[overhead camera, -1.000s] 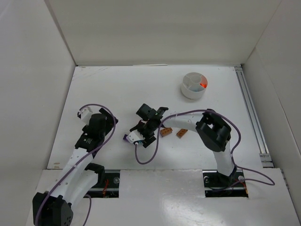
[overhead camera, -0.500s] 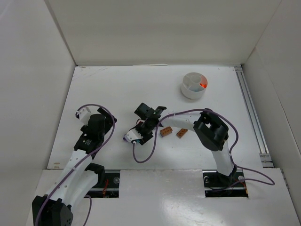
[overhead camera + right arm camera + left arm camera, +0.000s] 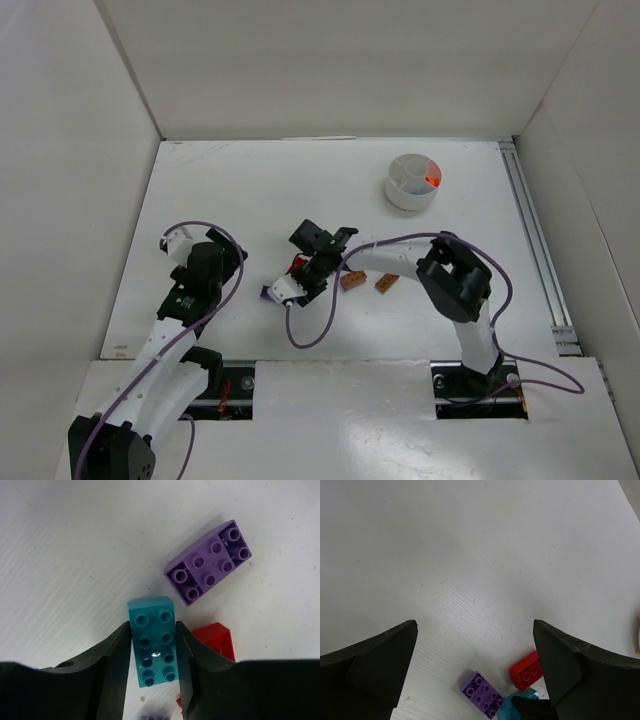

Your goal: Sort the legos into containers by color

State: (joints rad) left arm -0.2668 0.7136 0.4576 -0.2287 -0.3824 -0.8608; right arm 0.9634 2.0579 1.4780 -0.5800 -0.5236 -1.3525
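In the right wrist view my right gripper (image 3: 152,645) is shut on a teal brick (image 3: 152,630), studs up, just over the table. A purple brick (image 3: 210,562) lies just beyond it and a red brick (image 3: 216,639) to its right. In the top view the right gripper (image 3: 298,282) is at mid-table beside the purple brick (image 3: 268,293). My left gripper (image 3: 222,262) is open and empty to the left. Its view shows the purple brick (image 3: 482,695), the red brick (image 3: 527,670) and the teal brick (image 3: 517,706) between its spread fingers (image 3: 375,665). The white tub (image 3: 410,200) stands far right.
Two orange-brown bricks (image 3: 351,280) (image 3: 387,283) lie right of the right gripper, under its arm. One tub compartment holds a red-orange piece (image 3: 432,181). White walls enclose the table on three sides, and a metal rail (image 3: 535,240) runs along the right edge.
The right gripper shifted slightly left, then came back over the brick cluster. The left arm barely moved.
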